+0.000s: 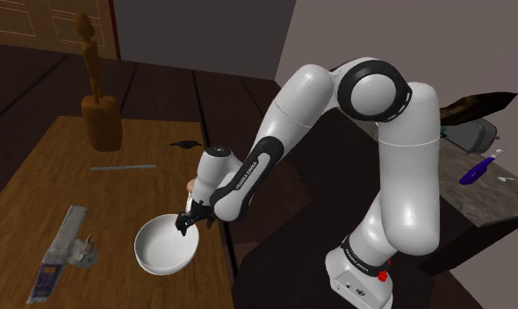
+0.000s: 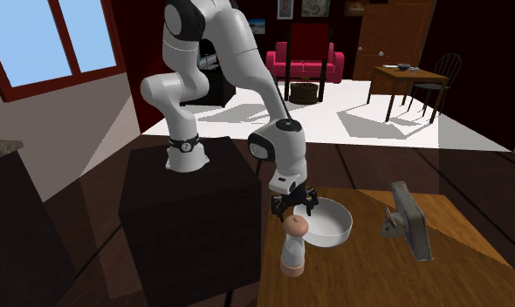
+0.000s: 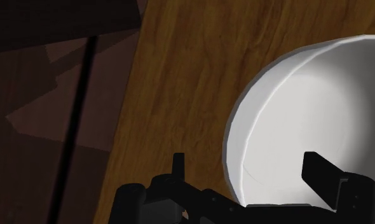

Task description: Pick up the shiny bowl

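A plain white bowl [image 1: 165, 250] stands upright on the wooden table [image 1: 46, 167], close to the table edge nearest the stand. My black gripper [image 1: 186, 223] hangs low over the bowl's rim on the stand's side. Its fingers are open and straddle that rim: in the wrist view one fingertip [image 3: 178, 167] is over the wood outside the bowl [image 3: 307, 108], the other [image 3: 320, 168] over its inside. Neither finger touches the wall. From the second exterior view the gripper [image 2: 297, 208] sits at the bowl's [image 2: 330, 225] left rim.
A small peach-topped shaker [image 2: 293, 244] stands right beside the gripper at the table edge. A grey flat packet [image 1: 62, 250] and a small grey object [image 1: 89, 250] lie left of the bowl. A wooden figure on a block [image 1: 97, 110] stands at the far end.
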You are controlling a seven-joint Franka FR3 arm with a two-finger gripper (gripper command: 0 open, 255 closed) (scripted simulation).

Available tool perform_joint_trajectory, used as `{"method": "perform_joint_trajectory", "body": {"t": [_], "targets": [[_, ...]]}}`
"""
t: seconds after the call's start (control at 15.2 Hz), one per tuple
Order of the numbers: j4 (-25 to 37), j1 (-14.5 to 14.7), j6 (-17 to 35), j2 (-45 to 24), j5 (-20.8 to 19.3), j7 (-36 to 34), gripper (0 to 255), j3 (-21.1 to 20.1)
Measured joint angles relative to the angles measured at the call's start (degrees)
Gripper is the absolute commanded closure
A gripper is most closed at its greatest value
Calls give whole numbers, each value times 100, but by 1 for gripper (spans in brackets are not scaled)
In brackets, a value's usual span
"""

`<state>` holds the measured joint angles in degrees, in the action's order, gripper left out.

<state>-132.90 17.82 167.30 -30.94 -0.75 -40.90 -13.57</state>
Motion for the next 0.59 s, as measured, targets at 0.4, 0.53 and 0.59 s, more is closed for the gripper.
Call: {"method": "perform_joint_trajectory", "body": {"t": [0.4,0.53,0.59], "targets": [[140,120,245,-379,-61,-35,255,118],[145,125,257,-395,-64,-36,255,123],[147,125,259,-396,-64,-37,255,125]]}}
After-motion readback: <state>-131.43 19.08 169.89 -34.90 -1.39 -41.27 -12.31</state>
